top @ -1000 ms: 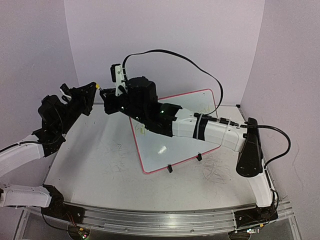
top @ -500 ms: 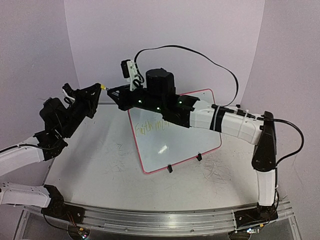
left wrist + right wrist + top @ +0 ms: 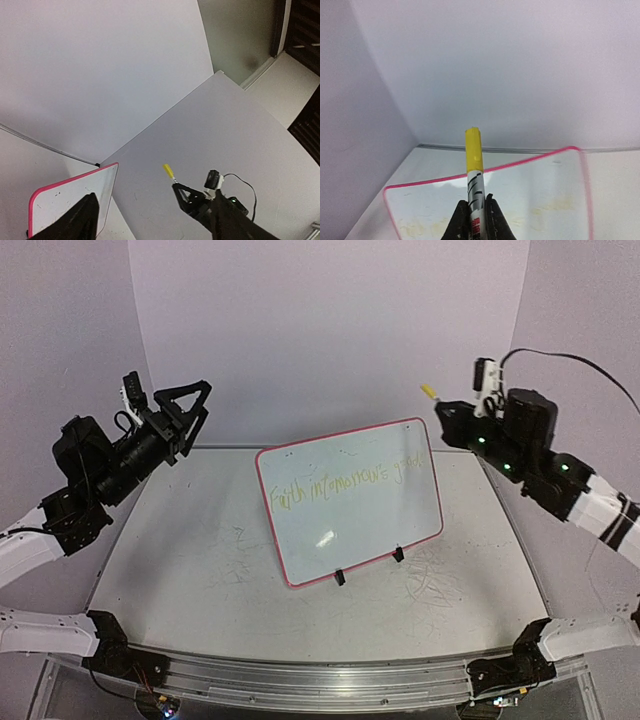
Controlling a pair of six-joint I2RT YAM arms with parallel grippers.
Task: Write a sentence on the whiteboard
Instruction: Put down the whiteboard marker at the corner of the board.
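Holding a yellow-ended marker (image 3: 474, 170) clamped between its fingers, the right gripper (image 3: 447, 412) hangs in the air, off the writing surface. The whiteboard (image 3: 360, 535) stands below it and off to its left, propped on its two black feet on the table (image 3: 200, 570). In the wrist view the board's pink rim lies just ahead of and beneath the marker's tip. The left gripper (image 3: 195, 415) is raised too, with its fingers spread wide and nothing between them. The board sits lower and well to its right.

The sentence (image 3: 345, 483) is on the board: one line of faint yellow-green handwriting running nearly from edge to edge, level with the lower left of the right gripper. Its words are too pale to read with confidence. Judging by the full line, the marker's yellow end looking like a cap, and both arms standing clear, the writing appears finished. What seems left is only to put the marker down.
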